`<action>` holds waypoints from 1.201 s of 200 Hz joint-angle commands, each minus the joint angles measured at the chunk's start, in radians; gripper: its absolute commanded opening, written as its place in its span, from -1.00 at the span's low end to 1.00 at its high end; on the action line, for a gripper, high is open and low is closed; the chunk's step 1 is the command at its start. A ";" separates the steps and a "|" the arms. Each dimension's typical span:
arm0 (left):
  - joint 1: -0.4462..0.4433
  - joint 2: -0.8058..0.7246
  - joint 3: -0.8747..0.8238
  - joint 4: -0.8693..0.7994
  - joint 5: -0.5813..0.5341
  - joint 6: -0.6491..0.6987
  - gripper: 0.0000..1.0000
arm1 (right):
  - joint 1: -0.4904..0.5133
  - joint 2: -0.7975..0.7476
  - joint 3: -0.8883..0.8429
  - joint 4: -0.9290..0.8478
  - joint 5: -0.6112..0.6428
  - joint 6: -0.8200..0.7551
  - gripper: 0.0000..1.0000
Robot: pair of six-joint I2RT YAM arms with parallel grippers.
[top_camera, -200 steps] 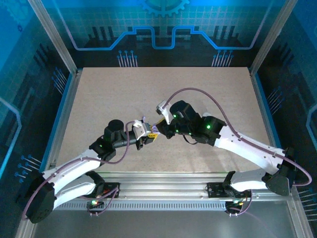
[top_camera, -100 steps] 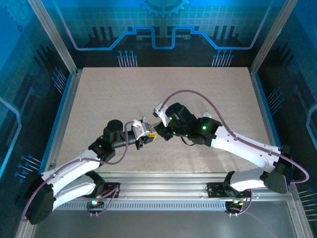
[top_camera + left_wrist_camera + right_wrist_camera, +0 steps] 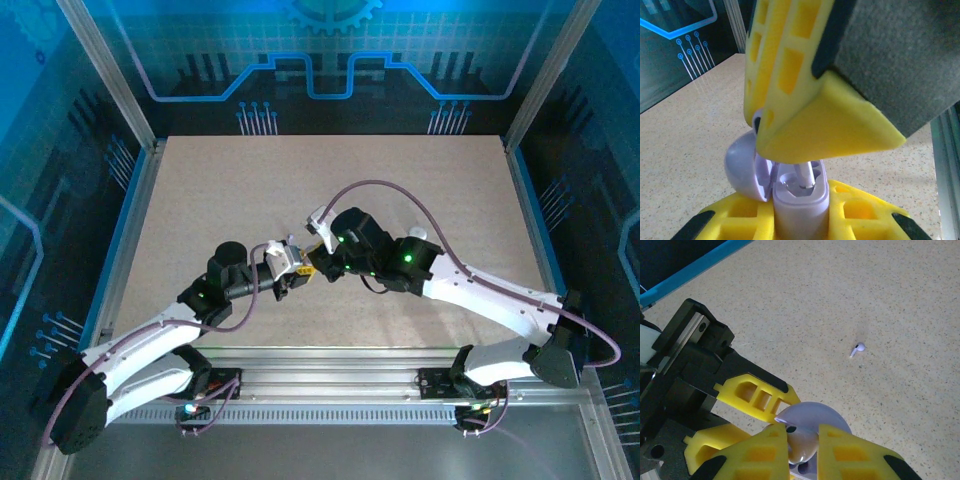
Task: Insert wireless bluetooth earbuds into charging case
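Two grippers meet just left of the table's middle, their yellow fingers nearly touching. The left gripper [image 3: 800, 217] has its jaws clamped tight on a lavender charging case [image 3: 801, 199], which stands upright between them with its domed lid [image 3: 741, 166] swung open to one side. Directly above it, the right gripper [image 3: 802, 452] has its jaws pinched almost together on an earbud [image 3: 805, 177], whose pale stem reaches down into a well of the open case. A second earbud [image 3: 857, 348] lies loose on the speckled table [image 3: 900, 285], well apart from the case and from both grippers.
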 commanded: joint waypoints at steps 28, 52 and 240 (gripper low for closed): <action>-0.006 -0.018 0.032 0.056 0.030 -0.027 -0.67 | 0.015 0.011 -0.059 0.092 0.072 0.070 -0.68; -0.007 -0.017 0.032 0.068 0.029 -0.036 -0.67 | 0.020 0.008 -0.081 0.114 0.094 0.094 -0.68; -0.007 -0.021 0.035 0.078 0.024 -0.047 -0.66 | 0.011 0.016 -0.098 0.135 0.025 0.137 -0.43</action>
